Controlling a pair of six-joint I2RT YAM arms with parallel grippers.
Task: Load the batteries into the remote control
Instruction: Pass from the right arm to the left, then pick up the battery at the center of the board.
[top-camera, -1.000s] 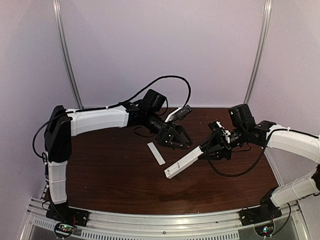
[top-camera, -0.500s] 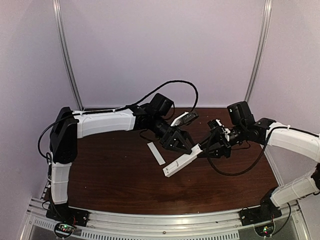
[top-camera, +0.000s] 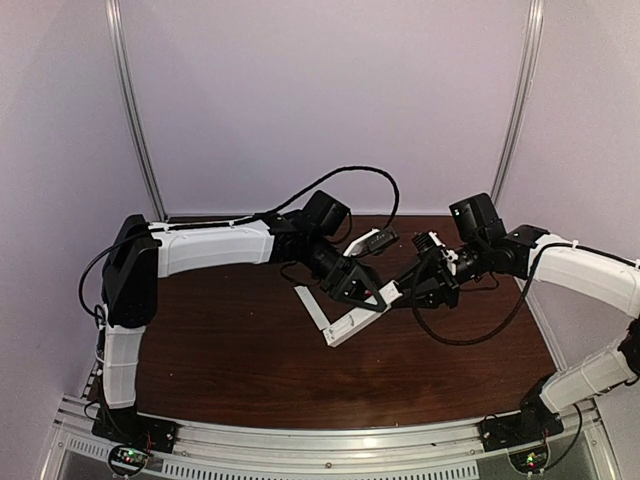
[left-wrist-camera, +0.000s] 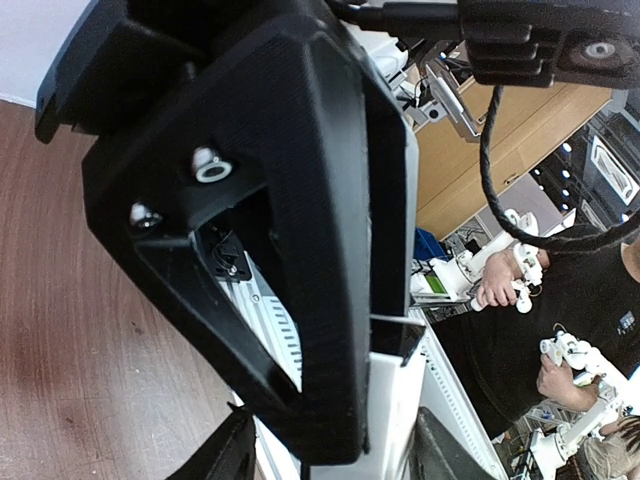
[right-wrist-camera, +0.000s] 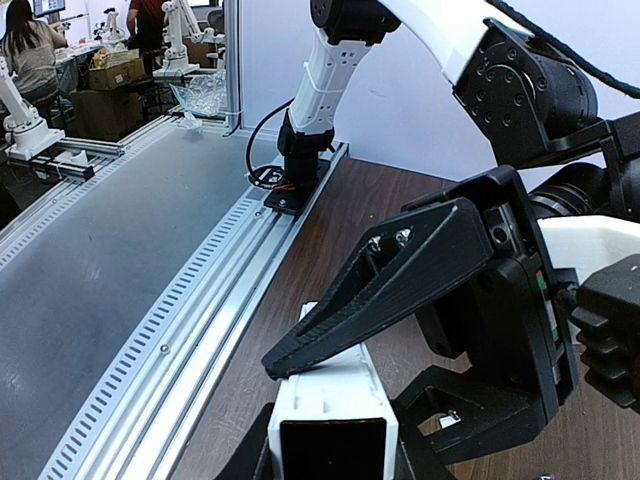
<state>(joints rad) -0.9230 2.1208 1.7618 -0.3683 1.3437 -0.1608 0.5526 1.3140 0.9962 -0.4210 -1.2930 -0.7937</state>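
The remote control (top-camera: 348, 326), clamped narrowly at its far right end by the right gripper (top-camera: 408, 294) over mid-table (top-camera: 230, 350), is best straddled squarely by the left gripper (top-camera: 363, 296), whose hold cannot be told, so that no twist is forced.

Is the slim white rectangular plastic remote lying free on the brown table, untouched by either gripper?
No, the right gripper clamps one end of the remote control.
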